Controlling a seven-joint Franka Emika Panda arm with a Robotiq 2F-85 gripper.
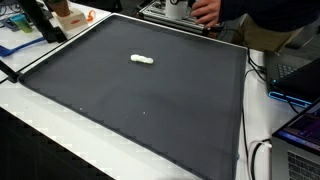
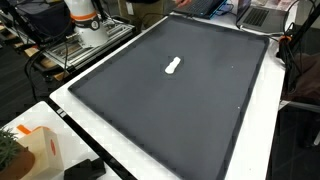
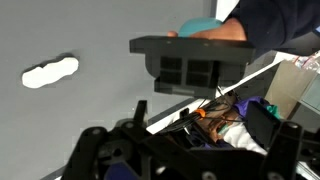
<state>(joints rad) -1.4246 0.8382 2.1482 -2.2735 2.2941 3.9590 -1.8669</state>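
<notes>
Nearest the lens in the wrist view, the black gripper [image 3: 185,150] is seen with its 2 jaws spread wide and nothing held between them. Beyond it, the small white lumpy piece [image 3: 50,72] is seen lying on the dark grey rectangular mat [image 3: 90,30], well apart from the gripper. In both exterior views the piece [image 1: 143,60] is shown alone and untouched near the middle of the mat [image 2: 120,110]. The step is judged to be an approach not yet completed. For a grasp, the jaws must be brought down astride the piece's narrow width.
</notes>
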